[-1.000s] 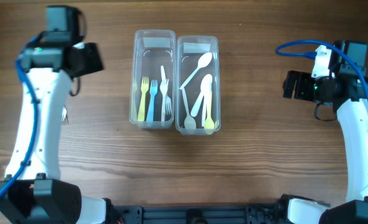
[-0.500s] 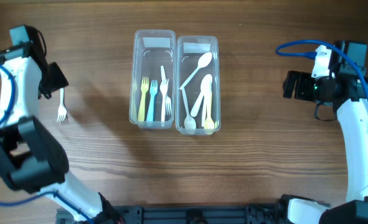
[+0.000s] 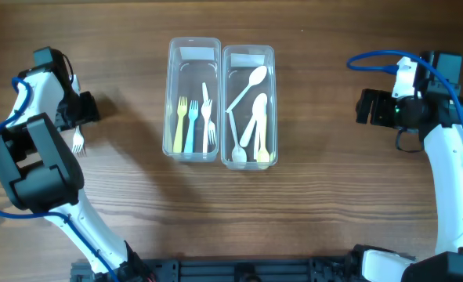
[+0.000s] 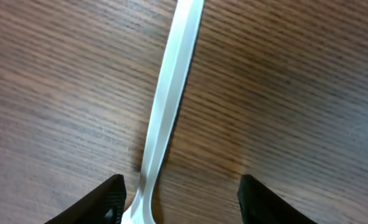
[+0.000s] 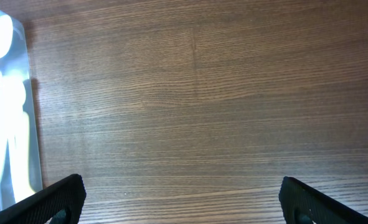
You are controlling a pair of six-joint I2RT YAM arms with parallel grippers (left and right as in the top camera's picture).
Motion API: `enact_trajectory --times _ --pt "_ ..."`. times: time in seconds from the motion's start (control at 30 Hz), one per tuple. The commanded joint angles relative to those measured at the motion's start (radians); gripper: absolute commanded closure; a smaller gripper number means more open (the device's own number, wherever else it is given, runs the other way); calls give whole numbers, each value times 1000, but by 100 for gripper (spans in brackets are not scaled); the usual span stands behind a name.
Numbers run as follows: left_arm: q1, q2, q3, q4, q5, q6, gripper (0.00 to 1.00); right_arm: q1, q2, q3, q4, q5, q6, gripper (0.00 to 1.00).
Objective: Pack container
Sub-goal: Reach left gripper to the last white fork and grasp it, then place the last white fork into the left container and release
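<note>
A white plastic fork (image 3: 78, 142) lies on the wooden table at the far left. In the left wrist view its handle (image 4: 169, 93) runs between my left gripper's (image 4: 180, 202) open fingers, nearer the left finger; nothing is gripped. In the overhead view the left gripper (image 3: 77, 124) hangs right over the fork. A clear container (image 3: 193, 44) holds several coloured forks (image 3: 192, 124). A second clear container (image 3: 247, 52) beside it holds several spoons (image 3: 255, 117). My right gripper (image 3: 364, 107) is open and empty (image 5: 184, 202) over bare table, right of the spoon container (image 5: 29, 112).
The two containers stand side by side at the table's top middle. A blue cable (image 3: 376, 56) loops off the right arm. The left arm's white link (image 3: 27, 94) reaches along the left edge.
The left arm has come down at the far left over the white fork, its fingers now astride the handle. The right arm has not moved.
</note>
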Motion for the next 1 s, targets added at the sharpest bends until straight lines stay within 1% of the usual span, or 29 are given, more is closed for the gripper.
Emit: enact_trajectory --times 0.0,0.07,0.13,0.2,0.23,0.27,0.33,0.5,0.57,0.7,0.8,0.9,0.97 --pt "9 9 -42 21 28 66 40 1 2 -4 2 13 -10 0" --pt "9 9 -60 39 51 67 39 1 2 -4 2 13 -10 0" --pt "9 9 -76 49 80 98 40 1 2 -4 2 13 -11 0" --pt "9 9 -81 48 80 108 43 1 2 -4 2 13 -10 0" --pt "9 9 -81 48 88 109 51 1 2 -4 2 13 -10 0" --pt "9 9 -81 48 102 108 62 1 2 -4 2 13 -10 0" --pt "9 9 -81 46 110 107 77 1 2 -4 2 13 -10 0" --pt "9 6 -80 42 117 102 84 1 2 -4 2 13 -11 0" --pt "9 -2 -74 37 122 76 96 1 2 -4 2 13 -10 0" --pt "8 -46 -29 5 172 56 96 1 2 -4 2 13 -10 0" --pt "3 -105 -1 -12 176 34 96 1 2 -4 2 13 -10 0" --pt "-13 -190 25 -19 188 -10 96 1 2 -4 2 13 -10 0" --pt "-36 -250 33 -19 232 -19 96 1 2 -4 2 13 -10 0"
